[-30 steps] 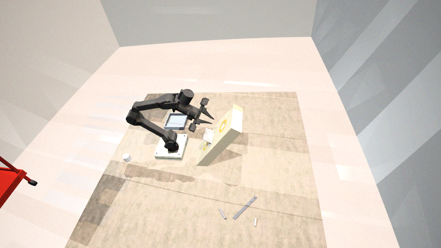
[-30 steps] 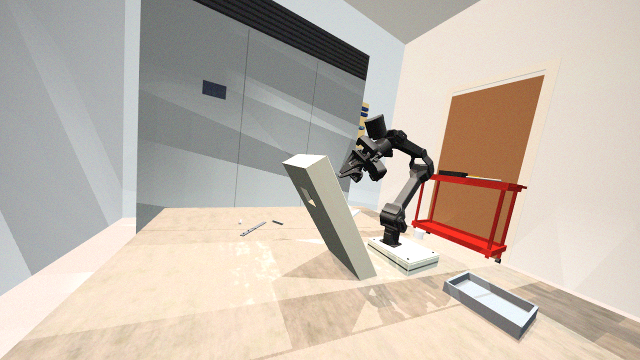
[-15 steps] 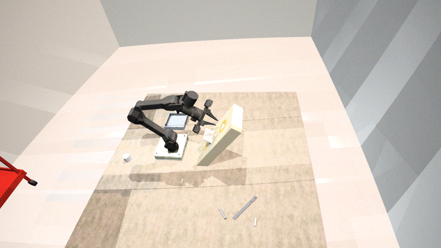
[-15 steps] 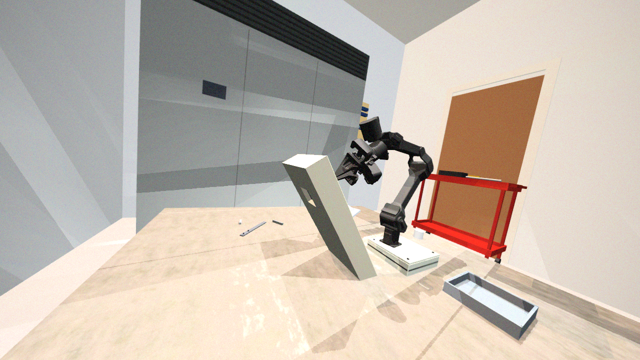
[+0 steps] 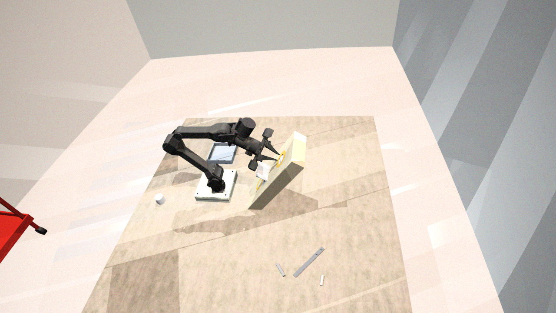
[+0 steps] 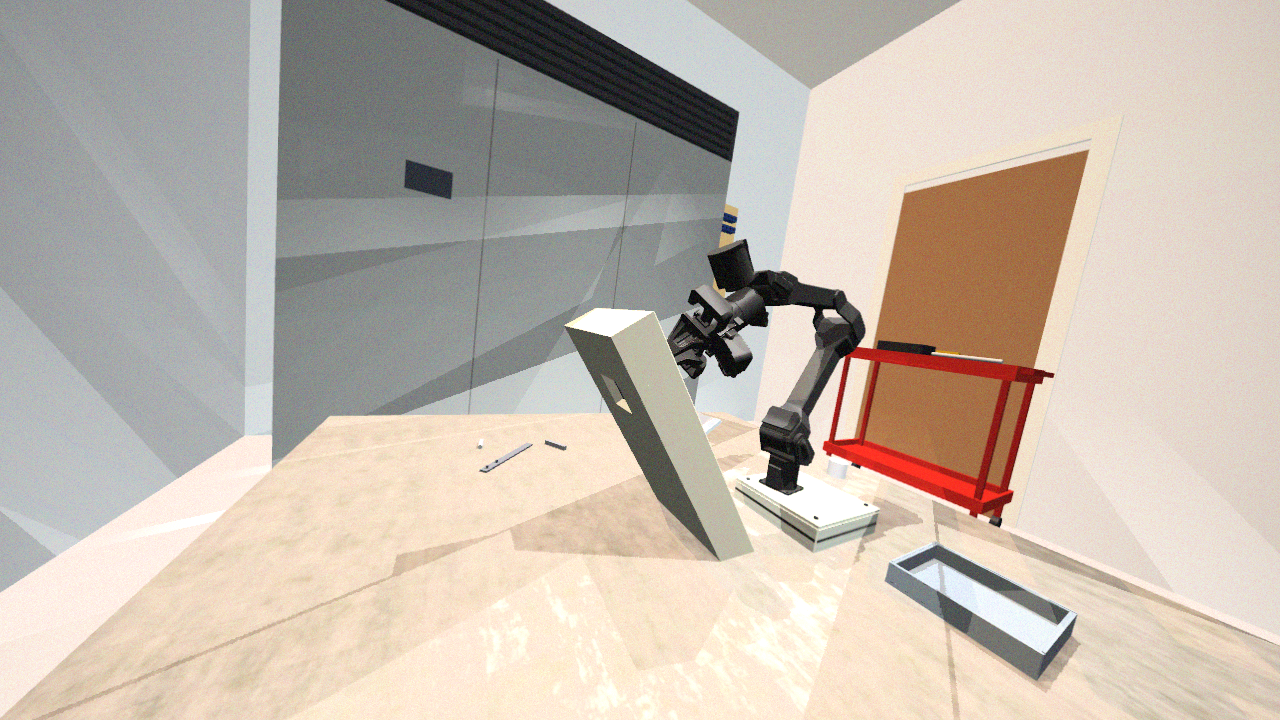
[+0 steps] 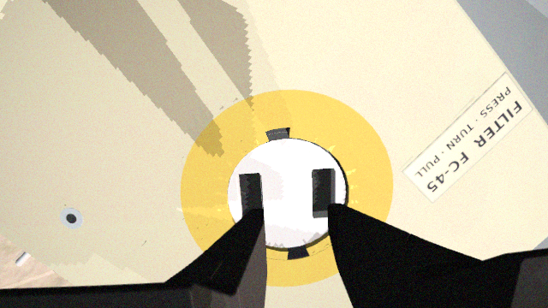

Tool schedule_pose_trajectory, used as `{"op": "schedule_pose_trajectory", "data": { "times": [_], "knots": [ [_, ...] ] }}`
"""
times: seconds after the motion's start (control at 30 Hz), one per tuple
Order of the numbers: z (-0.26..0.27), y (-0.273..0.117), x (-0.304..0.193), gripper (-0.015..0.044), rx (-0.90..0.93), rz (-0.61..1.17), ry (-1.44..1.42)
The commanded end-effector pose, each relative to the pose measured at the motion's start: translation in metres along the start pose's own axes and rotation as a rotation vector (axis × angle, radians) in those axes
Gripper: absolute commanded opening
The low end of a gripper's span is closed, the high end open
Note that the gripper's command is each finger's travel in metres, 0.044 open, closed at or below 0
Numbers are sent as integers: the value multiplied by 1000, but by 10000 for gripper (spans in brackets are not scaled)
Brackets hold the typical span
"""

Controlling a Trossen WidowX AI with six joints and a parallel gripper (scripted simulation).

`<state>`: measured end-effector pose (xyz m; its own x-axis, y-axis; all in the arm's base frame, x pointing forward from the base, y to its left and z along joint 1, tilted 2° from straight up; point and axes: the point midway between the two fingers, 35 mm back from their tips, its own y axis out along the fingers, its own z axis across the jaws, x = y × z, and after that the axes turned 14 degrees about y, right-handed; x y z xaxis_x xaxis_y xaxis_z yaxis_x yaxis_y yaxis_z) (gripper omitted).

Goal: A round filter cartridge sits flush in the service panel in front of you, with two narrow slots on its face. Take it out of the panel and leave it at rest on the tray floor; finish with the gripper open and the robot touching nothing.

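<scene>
We see the black parallel-jaw gripper [image 7: 295, 210] partly open, holding nothing. Its fingertips sit at the two dark slots of the round white filter cartridge [image 7: 287, 192]. The cartridge lies flush in the tilted cream service panel [image 7: 128, 128], mid-worktop.

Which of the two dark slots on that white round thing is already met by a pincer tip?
The left-hand slot in the wrist view: a fingertip overlaps its lower end. The right-hand slot shows nearly whole, its fingertip just below.

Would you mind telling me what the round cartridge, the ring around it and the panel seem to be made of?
The cartridge looks like smooth white plastic, evenly bright with two dark slots cut in. The ring seems a flat yellow painted or printed band, level with the surface. The panel looks like matt cream-painted board or sheet, plain and without gloss; which one cannot be told.
</scene>
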<state>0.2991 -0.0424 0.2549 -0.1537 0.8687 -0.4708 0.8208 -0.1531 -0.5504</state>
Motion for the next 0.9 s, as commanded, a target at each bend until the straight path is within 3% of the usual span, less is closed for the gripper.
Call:
{"op": "schedule_pose_trajectory", "data": {
  "times": [0.0,0.87],
  "knots": [
    [1,7,1,106,0,-3,-3],
    [0,9,1,106,0,-3,-3]
  ]
}}
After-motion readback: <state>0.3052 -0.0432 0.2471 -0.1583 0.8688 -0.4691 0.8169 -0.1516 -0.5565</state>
